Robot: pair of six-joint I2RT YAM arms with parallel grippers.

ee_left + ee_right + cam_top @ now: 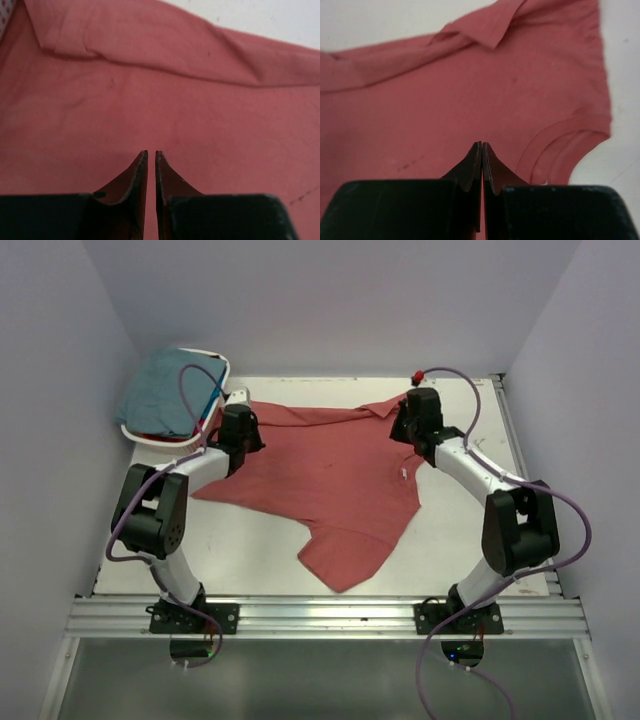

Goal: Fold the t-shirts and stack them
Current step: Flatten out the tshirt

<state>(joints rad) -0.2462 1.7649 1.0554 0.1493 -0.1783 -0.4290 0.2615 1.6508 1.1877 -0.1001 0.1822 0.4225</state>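
A faded brick-red t-shirt (330,475) lies spread and rumpled across the middle of the table. It fills the left wrist view (150,90) and the right wrist view (445,100), where a sleeve (565,145) shows at the right. My left gripper (240,432) is over the shirt's left part, jaws almost together with only a thin gap and nothing between them (151,152). My right gripper (415,420) is over the shirt's far right part, jaws pressed shut and empty (482,144). A muted teal t-shirt (165,390) lies on top of the basket.
A white oval basket (218,362) stands at the far left corner, with a bit of bright blue cloth (212,403) at its right rim. Grey walls close in the left, back and right. A metal rail (320,615) runs along the near edge.
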